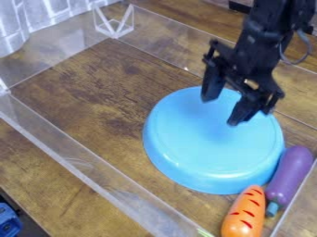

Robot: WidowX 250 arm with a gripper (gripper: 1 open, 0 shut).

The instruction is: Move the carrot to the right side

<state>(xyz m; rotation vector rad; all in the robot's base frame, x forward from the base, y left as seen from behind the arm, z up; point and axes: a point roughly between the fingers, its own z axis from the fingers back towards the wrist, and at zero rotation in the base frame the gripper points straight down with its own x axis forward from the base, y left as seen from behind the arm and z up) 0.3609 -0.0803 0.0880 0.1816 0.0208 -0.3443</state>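
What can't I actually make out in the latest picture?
- The underside of the blue plate: the camera looks down on it, so the plate hides it.
- The carrot's lower end: cut off by the bottom edge.
- The upper part of the black robot arm: cut off by the picture's top edge.
- The blue object at bottom left: cut off by the left edge, so I can't name it.

The arm [262, 42] ran out of the top of the view, its upper part cut off. It hid the far rim of the blue plate [210, 139]. The bottom edge cut off the carrot's [244, 213] lower end. The blue object [9, 222] in the lower left corner was cropped by the left edge, too little of it showing to name.
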